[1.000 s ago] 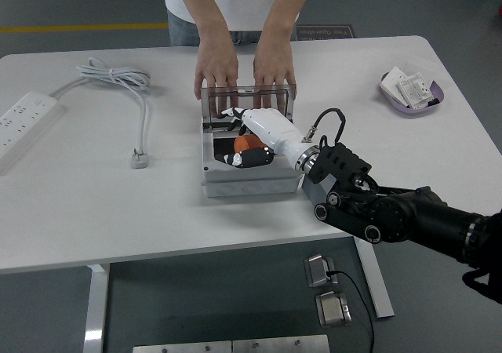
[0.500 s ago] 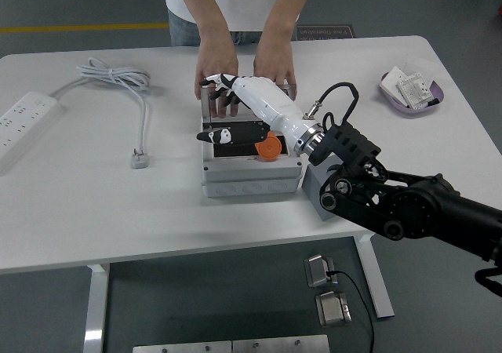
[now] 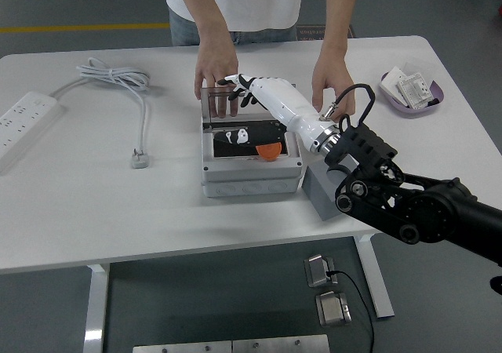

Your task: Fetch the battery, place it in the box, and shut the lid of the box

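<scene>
Over the middle of the white surface point(image 3: 70, 204), the robot's right hand point(image 3: 249, 94) reaches in from the lower right on its black arm, its white fingers point(image 3: 235, 81) stretched out and loosely spread in the air above the box, gripping nothing. The clear lid stands upright at the far side of the grey box point(image 3: 249, 165). Inside the box's dark interior lies the battery point(image 3: 269, 151), its orange end showing near the right wall, just below the robot's wrist. A person stands at the far side: one hand point(image 3: 215, 74) rests behind the lid, fingers touching its back, and the other hand point(image 3: 330, 85) is flat on the surface to the right of the box, apart from it. A small grey block point(image 3: 318, 192) sits just beside the box's right front corner. Well to the left lie a white power strip point(image 3: 23, 121) and a coiled cable point(image 3: 118, 78); a purple dish point(image 3: 412, 90) with packets sits at the far right.
</scene>
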Controlling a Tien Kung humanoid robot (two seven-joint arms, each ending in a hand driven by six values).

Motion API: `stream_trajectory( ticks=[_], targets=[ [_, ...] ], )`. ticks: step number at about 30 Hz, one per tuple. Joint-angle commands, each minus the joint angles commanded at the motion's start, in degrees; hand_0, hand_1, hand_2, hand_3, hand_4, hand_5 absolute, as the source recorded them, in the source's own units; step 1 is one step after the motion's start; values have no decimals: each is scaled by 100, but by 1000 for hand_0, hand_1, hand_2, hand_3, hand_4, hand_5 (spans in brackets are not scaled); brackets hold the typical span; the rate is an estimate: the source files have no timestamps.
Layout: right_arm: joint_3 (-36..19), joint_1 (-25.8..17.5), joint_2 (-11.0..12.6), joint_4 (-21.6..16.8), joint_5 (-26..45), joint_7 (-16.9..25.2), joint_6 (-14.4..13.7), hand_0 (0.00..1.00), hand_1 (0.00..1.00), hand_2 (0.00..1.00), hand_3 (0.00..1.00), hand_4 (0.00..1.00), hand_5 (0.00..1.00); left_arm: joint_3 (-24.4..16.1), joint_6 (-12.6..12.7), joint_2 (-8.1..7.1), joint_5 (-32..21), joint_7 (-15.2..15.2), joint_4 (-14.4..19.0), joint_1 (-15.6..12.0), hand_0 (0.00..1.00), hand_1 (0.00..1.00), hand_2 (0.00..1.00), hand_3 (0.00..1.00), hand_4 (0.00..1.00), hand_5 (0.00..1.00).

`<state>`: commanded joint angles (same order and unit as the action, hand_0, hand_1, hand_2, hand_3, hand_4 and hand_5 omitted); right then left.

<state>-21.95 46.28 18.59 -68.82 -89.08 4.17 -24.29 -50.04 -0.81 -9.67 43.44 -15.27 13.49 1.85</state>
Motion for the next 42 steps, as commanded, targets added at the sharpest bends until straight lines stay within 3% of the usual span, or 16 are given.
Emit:
stream_trajectory(
  ticks=[5, 17, 24, 30, 42],
  targets=[
    [-132, -145, 170, -158, -72, -30, 28, 512, 526, 667, 854, 951, 619, -69, 5, 13, 70, -40, 11, -36, 615, 627, 594, 603, 618, 220],
    [-674, -173, 257, -554, -394, -148, 97, 513, 525, 667, 855, 968, 675, -80, 8, 18, 63, -36, 8, -29, 615, 627, 594, 603, 619, 222],
    [-963, -220, 283, -574, -456, -149, 93, 521, 530, 669, 855, 977, 715, -98, 14, 18, 75, -47, 13, -29, 614, 626, 594, 603, 620, 223],
    [-872, -5, 113, -136, -255, -81, 109, 528, 533, 673, 855, 977, 711, -76, 8, 23, 65, -38, 11, -4, 615, 625, 594, 603, 620, 223],
    [-184, 833, -367, 1134, 515, 154, 182, 542, 539, 675, 854, 981, 734, -116, -6, -18, 144, -65, 16, 66, 614, 625, 594, 603, 620, 222]
  ],
)
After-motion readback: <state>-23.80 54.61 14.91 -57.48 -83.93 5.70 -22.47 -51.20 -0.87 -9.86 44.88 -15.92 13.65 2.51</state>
